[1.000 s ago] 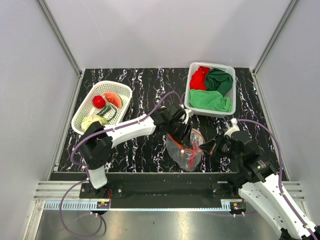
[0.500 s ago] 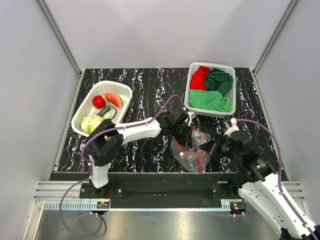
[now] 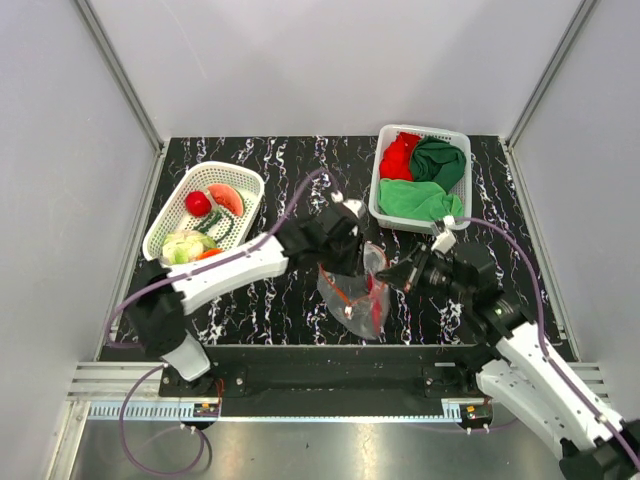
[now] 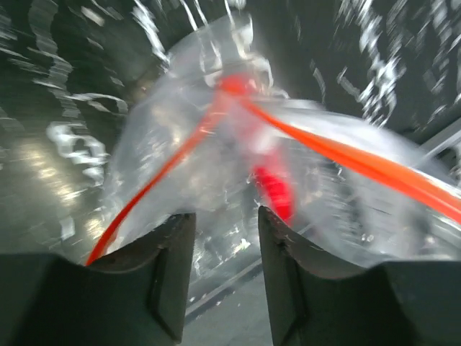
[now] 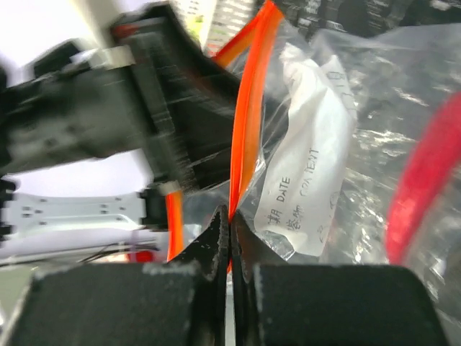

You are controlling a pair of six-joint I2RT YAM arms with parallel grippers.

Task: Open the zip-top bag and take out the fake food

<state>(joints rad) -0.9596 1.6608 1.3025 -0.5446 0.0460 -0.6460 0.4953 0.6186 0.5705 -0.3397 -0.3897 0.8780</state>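
Clear crinkly plastic: the zip-top bag (image 3: 352, 295) sits toward the near edge of the dark marbled surface (image 3: 280, 170), between my two arms. From overhead its long axis runs from far to near.

In my left wrist view its orange zip strip (image 4: 346, 155) forks into two lips, so I judge the mouth parted. A red piece of fake food (image 4: 275, 191) shows through the film just under the fork.

My right jaws are pressed together on one lip of the strip, on the bag's right side, next to the white label (image 5: 310, 166). My left jaws are spread and pinch nothing. The bag lies straight ahead of them, and the red piece sits a little toward the right-hand finger.

The left arm is the free one and the nearer to the mouth, so I judge the reach inside falls to it.

Other toy pieces lie in the white basket (image 3: 160, 245), well apart at far left.
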